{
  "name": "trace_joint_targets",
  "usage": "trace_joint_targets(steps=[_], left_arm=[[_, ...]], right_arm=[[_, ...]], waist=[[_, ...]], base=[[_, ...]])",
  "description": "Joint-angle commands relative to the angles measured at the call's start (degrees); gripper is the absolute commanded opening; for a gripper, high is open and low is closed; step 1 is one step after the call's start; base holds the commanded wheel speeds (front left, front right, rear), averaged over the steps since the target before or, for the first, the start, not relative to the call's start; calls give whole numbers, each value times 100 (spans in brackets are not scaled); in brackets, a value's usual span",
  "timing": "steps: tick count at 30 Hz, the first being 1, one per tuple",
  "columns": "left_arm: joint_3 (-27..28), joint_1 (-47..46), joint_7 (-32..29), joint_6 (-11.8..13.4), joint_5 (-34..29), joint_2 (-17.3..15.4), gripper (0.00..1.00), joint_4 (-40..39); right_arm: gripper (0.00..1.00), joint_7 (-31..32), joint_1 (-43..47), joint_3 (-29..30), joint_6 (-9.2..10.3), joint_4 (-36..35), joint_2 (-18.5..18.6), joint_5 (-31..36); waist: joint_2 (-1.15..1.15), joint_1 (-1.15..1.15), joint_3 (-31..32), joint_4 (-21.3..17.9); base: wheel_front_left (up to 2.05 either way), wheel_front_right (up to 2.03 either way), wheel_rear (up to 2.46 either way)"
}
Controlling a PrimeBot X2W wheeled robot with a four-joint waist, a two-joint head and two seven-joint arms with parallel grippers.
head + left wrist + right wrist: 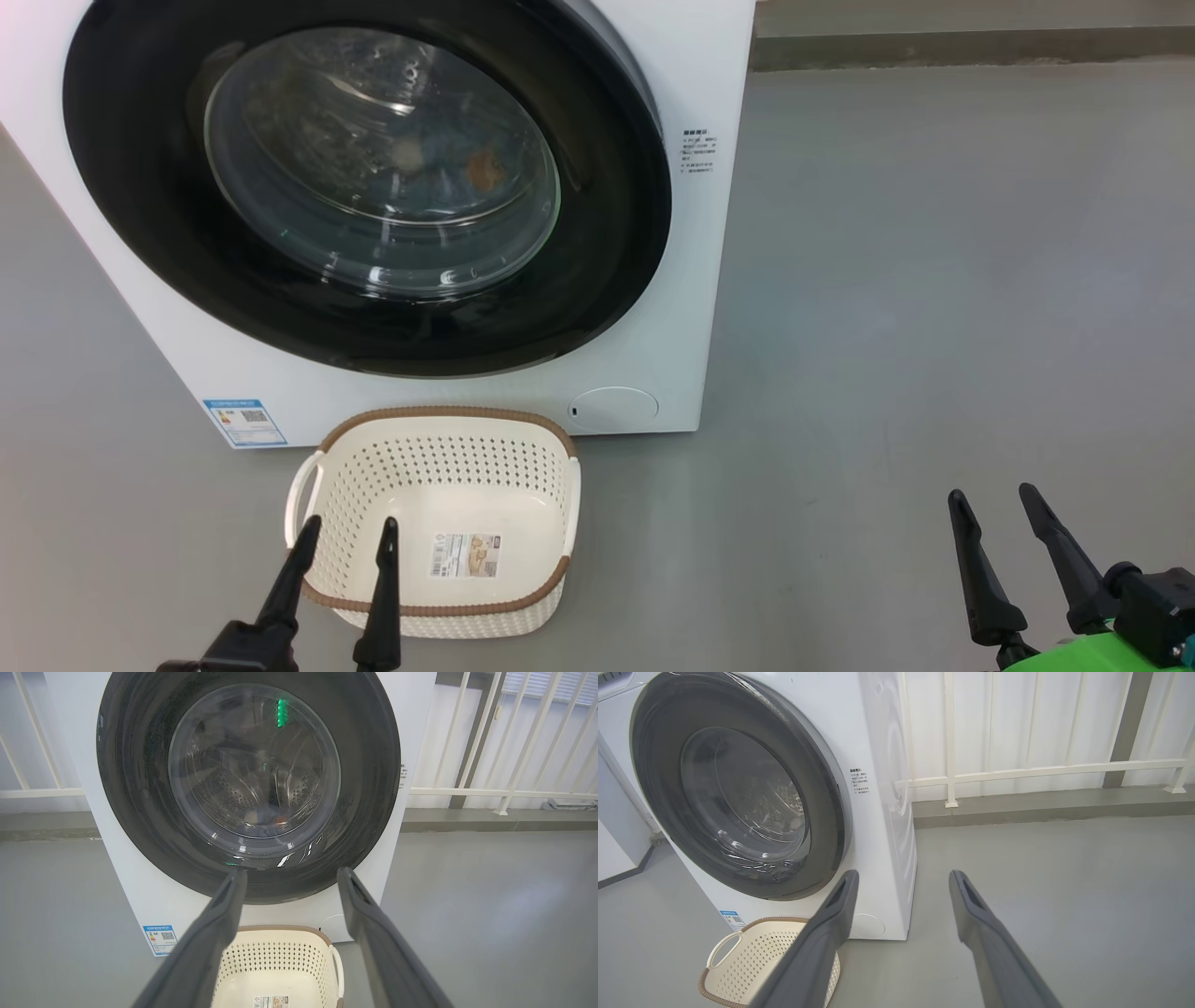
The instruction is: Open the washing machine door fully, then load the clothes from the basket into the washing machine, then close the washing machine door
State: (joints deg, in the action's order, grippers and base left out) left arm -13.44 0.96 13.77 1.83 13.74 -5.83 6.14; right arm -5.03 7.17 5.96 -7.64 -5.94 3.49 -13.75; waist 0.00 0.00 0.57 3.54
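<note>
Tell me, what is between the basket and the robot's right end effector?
Just bare grey floor. The head view shows it: nothing sits between the basket and the right end effector, which is open.

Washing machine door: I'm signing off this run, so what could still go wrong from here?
1. The washing machine door looks shut, but whether it has latched cannot be seen; it might swing open again.
2. The clothes lie low just behind it, so some fabric may be pinched in the door.
3. The open left end effector hovers over the empty basket; a forward move could knock it.
</note>
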Motion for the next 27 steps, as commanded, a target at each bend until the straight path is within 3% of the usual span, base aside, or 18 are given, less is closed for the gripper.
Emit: trace_joint_targets(steps=[1,11,12,23,27], left_arm=[[164,-106,57,45,31,-106,100,-125],[135,-87,71,69,74,-122,100,-136],[-32,1,2,42,23,-47,0,-1],[24,54,-103,-9,474,52,0,237],[80,26,-160,-40,736,52,0,262]], right_arm=[[100,18,-76,-159,15,-176,33,32],[100,29,-73,-185,15,-187,29,-12],[0,25,0,-14,0,-4,-12,-5],[0,79,-58,-18,1,397,-34,-450],[0,110,-104,-23,1,458,-30,-709]], waist=[[0,0,0,1],[0,0,-4,1],[0,0,-3,1],[0,13,5,-19],[0,2,-7,-31]], base=[[0,0,0],[0,0,0],[0,0,0],[0,0,0],[0,0,0]])
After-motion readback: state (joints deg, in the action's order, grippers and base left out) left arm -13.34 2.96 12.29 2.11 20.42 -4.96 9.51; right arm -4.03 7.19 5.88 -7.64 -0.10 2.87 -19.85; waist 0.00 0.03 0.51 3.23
